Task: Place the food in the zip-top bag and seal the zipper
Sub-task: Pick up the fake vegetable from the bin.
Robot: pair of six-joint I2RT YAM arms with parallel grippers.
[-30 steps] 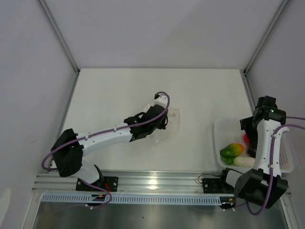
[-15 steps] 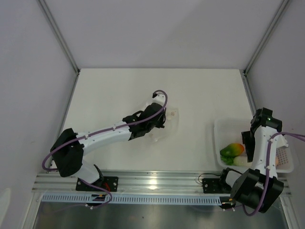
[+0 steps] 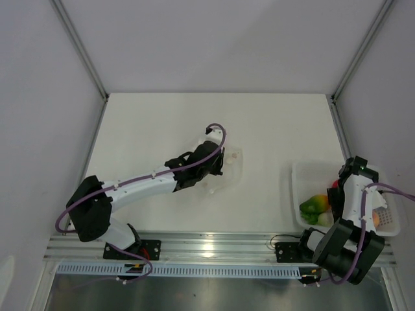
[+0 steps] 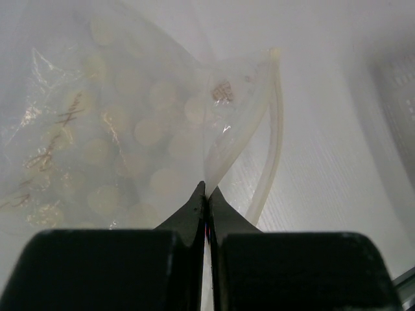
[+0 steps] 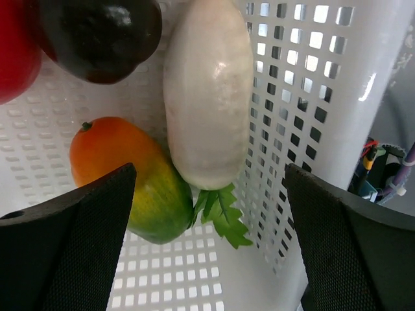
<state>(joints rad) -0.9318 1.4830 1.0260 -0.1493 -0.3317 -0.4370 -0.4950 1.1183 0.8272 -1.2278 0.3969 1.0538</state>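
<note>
— White table (image 3: 162, 123), pale walls on three sides. What did the left claw (image 4: 206, 194) have?

— Its jaws were pressed fully together on a fold of the clear bag (image 4: 130, 129), pinching the film just below the mouth. The pinched layer stood lifted off the layer under it.

— And the zipper (image 4: 275, 129)?

— It curved along the bag's right edge, unsealed, with a small red mark (image 4: 222, 91) just beside its far end. From above, the bag lay near the middle of the table and no food was inside it.

— The right claw (image 5: 209, 170)?

— Jaws spread wide, gripping nothing. It hung low inside the white slotted basket (image 5: 311, 97) at the near right of the table, well apart from the bag.

— What sat under it?

— A white radish (image 5: 207, 97) between the two fingers, its green leaves pointing near. An orange-and-green fruit (image 5: 123, 175) touched its left side. Farther off lay a dark purple piece (image 5: 97, 32), and a red piece (image 5: 13, 45) showed at the far left edge.
</note>
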